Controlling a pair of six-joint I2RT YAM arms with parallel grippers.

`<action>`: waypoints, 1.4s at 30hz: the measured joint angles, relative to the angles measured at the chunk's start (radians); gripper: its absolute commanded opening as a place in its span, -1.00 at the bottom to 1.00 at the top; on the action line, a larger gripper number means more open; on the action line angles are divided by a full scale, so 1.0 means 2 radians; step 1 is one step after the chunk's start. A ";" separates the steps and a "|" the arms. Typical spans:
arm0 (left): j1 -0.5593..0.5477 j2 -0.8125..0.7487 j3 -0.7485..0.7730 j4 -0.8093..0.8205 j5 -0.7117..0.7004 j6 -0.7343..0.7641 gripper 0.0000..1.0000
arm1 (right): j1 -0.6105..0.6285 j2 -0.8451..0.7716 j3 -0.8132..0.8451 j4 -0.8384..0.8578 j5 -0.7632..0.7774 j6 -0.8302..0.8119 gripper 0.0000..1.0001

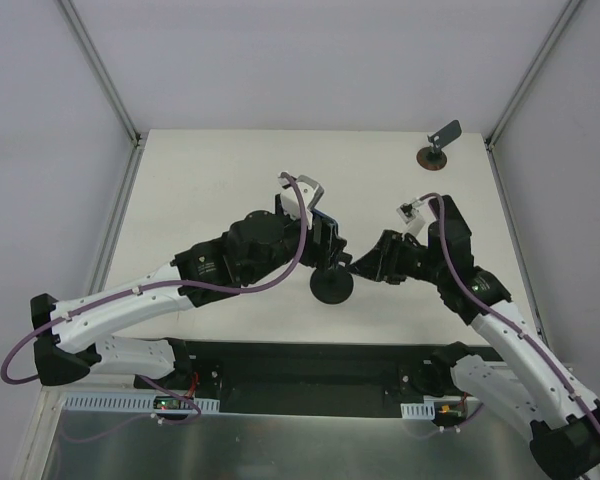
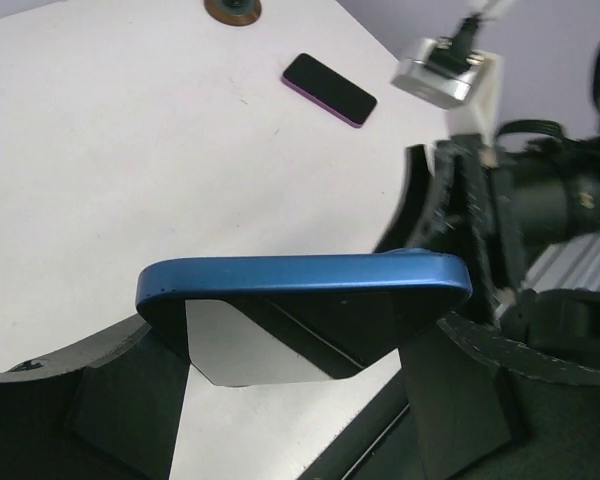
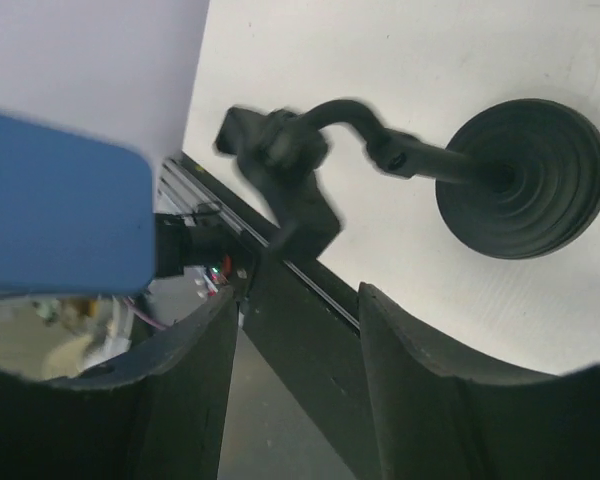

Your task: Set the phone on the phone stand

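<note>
White tabletop [image 1: 210,180]; delivery step: left hand [image 2: 295,370] clamps phone [image 2: 300,275] near stand [image 3: 525,180]; right hand [image 3: 295,370] still short of stand's head, no grip yet. Next: seat phone squarely on stand.

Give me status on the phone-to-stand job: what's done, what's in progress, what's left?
Done: the phone is picked up, clamped clear of the table in the left end effector.
In hand: the right end effector is open, still short of the head of the phone stand; it doesn't grip yet.
Left: seat the phone on the phone stand, then release.
</note>
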 measured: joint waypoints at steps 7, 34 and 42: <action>0.000 -0.021 -0.029 0.005 -0.055 -0.030 -1.00 | 0.155 -0.012 0.094 -0.106 0.195 -0.099 -0.24; 0.000 -0.071 -0.079 0.006 -0.093 -0.073 -1.00 | 0.307 0.111 0.153 -0.143 0.509 -0.142 -0.26; 0.000 -0.072 -0.080 0.006 -0.092 -0.073 -1.00 | 0.307 0.124 0.163 -0.147 0.519 -0.144 -0.59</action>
